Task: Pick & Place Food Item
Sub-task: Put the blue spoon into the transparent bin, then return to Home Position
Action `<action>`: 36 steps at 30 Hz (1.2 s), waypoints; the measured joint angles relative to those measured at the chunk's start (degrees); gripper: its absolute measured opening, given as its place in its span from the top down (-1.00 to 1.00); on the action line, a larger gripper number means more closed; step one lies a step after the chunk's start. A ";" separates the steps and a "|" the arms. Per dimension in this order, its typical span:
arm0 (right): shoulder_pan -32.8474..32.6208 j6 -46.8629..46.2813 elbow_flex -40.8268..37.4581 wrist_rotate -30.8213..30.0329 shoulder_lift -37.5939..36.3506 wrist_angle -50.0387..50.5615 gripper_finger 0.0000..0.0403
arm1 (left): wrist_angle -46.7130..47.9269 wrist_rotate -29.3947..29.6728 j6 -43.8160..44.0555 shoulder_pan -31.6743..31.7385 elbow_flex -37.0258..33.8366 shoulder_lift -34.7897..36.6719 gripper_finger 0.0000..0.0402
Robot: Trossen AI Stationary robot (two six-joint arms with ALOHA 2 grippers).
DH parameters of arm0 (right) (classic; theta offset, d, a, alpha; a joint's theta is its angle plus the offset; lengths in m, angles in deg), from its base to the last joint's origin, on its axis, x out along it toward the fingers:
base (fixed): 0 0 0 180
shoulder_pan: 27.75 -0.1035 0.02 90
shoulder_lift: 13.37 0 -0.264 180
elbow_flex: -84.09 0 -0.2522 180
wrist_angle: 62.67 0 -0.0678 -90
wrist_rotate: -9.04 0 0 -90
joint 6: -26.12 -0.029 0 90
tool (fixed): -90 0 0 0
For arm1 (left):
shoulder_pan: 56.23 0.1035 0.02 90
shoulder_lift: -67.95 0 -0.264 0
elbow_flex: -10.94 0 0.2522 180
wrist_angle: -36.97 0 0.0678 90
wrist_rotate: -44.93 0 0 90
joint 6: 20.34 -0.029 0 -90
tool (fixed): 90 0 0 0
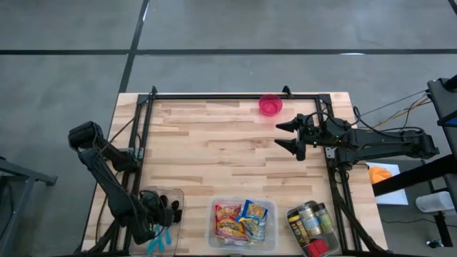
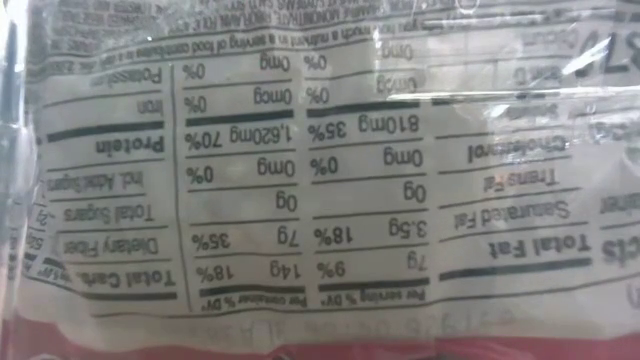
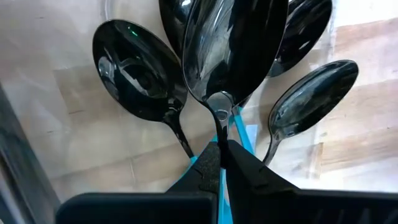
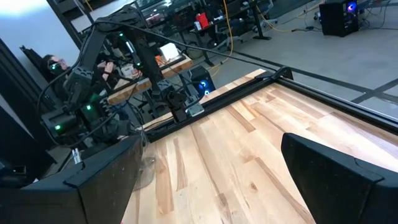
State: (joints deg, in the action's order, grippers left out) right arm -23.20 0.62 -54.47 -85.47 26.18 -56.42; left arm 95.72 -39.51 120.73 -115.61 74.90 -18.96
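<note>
My left gripper [image 1: 161,214] is at the table's near left corner, pointing down over a clear tub [image 1: 173,194] of black plastic spoons [image 3: 134,78], and is shut on one black spoon [image 3: 230,50]. My right gripper [image 1: 293,135] hovers level and open over the table's right side, holding nothing. Food packets lie in a clear bin [image 1: 241,221] at the near edge. In the low view, a packet's nutrition label [image 2: 300,180] fills the whole picture. My left gripper pinches the black spoon's thin handle [image 3: 219,124] between its two fingers, just behind the bowl. The fingers come from above and lie along the spoon. Its bowl [image 3: 230,50] sticks out past the fingertips, over the other spoons. Whether it touches them I cannot tell.
A small pink bowl [image 1: 270,105] stands at the table's far edge. A clear tub of cans [image 1: 312,227] sits at the near right. A black metal frame [image 1: 235,96] runs around the wooden tabletop, whose middle is bare wood.
</note>
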 joint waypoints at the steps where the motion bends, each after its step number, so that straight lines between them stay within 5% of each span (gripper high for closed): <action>1: -0.01 0.00 0.00 0.00 0.00 -0.02 -0.89 | -0.04 0.00 0.00 0.00 0.00 0.04 0.96; 14: -0.01 0.00 0.02 0.00 -0.02 -0.02 -0.89 | -0.40 0.07 0.41 0.06 0.00 0.28 0.94; 26: -0.01 0.01 0.01 0.00 -0.01 -0.01 -0.89 | -0.67 0.24 0.39 0.04 0.00 0.31 0.39; 36: -0.01 0.00 0.02 0.00 -0.02 -0.02 -0.89 | -0.62 0.42 0.37 0.10 0.00 1.74 0.33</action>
State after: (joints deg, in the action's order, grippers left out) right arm -23.22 0.62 -54.45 -85.47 26.16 -56.44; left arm 95.10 -39.08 121.10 -115.51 74.90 -17.23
